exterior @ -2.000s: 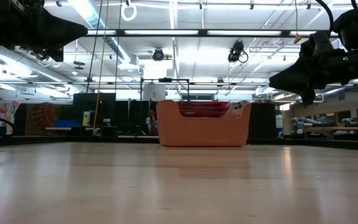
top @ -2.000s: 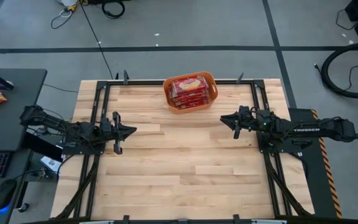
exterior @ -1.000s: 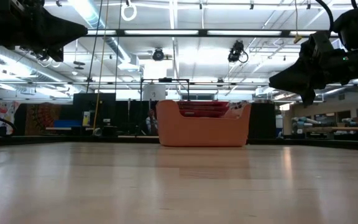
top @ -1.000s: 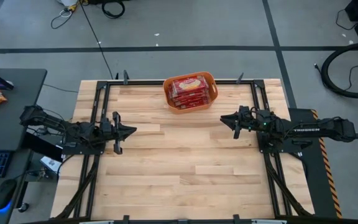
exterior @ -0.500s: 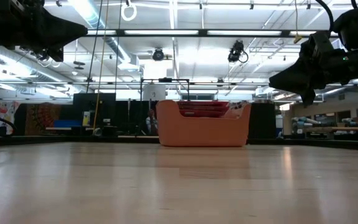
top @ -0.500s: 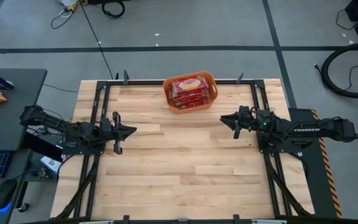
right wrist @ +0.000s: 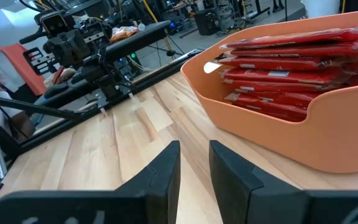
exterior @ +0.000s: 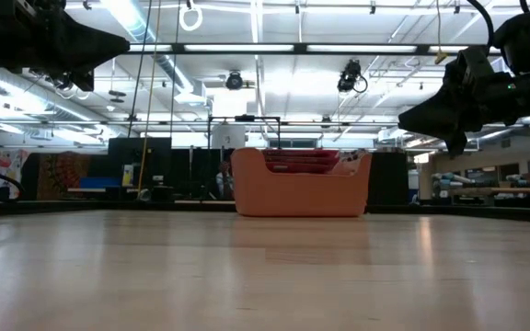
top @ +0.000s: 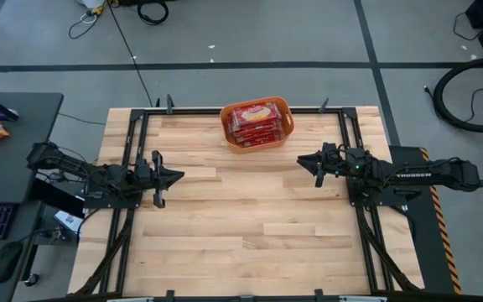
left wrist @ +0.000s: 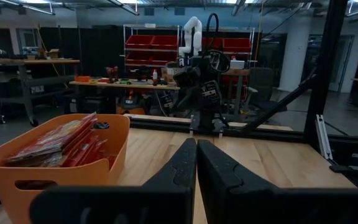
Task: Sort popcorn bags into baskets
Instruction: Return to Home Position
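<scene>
— Any popcorn bags [top: 254,120] lying outside the basket [top: 259,148]?
— None to see on the counter [top: 241,218]. Stacked flat inside the basket, long axis apparently running from one arm's side to the other.
— And the arms?
— Hang apart from the basket, one each side. Left end effector [top: 179,176] pressed together, right end effector [top: 302,158] with a narrow gap, both empty. Looks nearer to the basket on the right.
</scene>
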